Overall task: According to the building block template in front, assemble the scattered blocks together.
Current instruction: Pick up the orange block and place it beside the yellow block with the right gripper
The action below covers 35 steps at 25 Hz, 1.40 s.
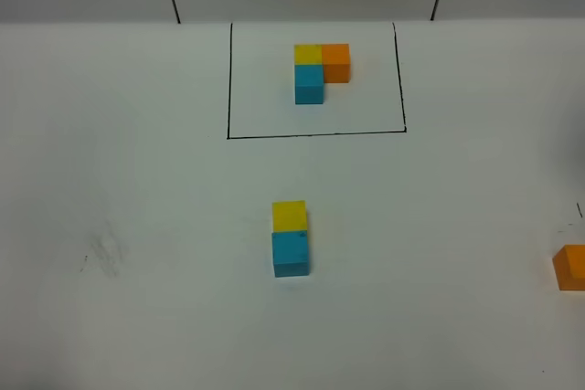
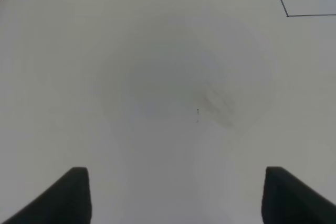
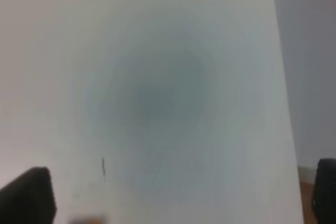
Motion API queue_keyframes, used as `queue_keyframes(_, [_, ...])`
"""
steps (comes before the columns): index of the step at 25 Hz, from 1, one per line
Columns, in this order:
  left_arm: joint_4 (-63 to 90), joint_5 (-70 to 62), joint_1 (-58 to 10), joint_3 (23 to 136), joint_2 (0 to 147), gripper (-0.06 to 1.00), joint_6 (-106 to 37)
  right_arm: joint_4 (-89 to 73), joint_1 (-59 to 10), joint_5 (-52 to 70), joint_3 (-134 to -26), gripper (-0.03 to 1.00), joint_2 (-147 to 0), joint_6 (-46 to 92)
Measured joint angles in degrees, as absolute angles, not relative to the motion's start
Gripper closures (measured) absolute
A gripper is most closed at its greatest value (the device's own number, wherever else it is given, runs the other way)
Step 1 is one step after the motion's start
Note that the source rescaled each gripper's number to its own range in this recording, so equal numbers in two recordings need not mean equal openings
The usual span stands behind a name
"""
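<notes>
Right pincer gapes wide and empty, left pincer sits part-spread and empty too, the loose orange cube lies outside both sets of jaws, and I'd guess it's light, stiff, slightly slick, so pinch two opposite flat faces.

From the high camera my table is bright and evenly lit, white almost to washing out, with no glare. Shadows are soft and short: only a thin dark edge under the blue cube on its near side. The orange cube is cut off by the frame's edge, and the lower corners look a little dimmer. My left wrist camera shows a faint round grey shadow mid-table, and my left fingertips are dark, slightly soft shapes. My right wrist camera is out of focus throughout, with a darker round patch in the middle and my right fingertips mere black blurs.
</notes>
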<state>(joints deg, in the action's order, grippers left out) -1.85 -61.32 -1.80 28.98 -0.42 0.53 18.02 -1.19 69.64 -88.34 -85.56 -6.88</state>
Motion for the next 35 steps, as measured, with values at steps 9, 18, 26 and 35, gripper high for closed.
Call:
queue_keyframes(9, [-1.9, -61.3, -1.8, 29.0, -0.4, 0.48, 0.5, 12.0, 3.2, 69.3, -71.2, 0.03, -75.4, -4.5])
queue_keyframes(18, [-1.9, -61.3, -1.8, 29.0, -0.4, 0.48, 0.5, 3.0, 3.2, 51.9, -48.7, 0.09, -71.9, -2.8])
queue_keyframes(26, [-1.9, -61.3, -1.8, 29.0, -0.4, 0.48, 0.5, 1.3, 3.2, 41.7, -40.1, 0.11, -76.5, -2.5])
queue_keyframes(35, [-1.9, -61.3, -1.8, 29.0, -0.4, 0.48, 0.5, 0.0, 3.2, 36.2, -39.7, 0.14, -86.3, -2.4])
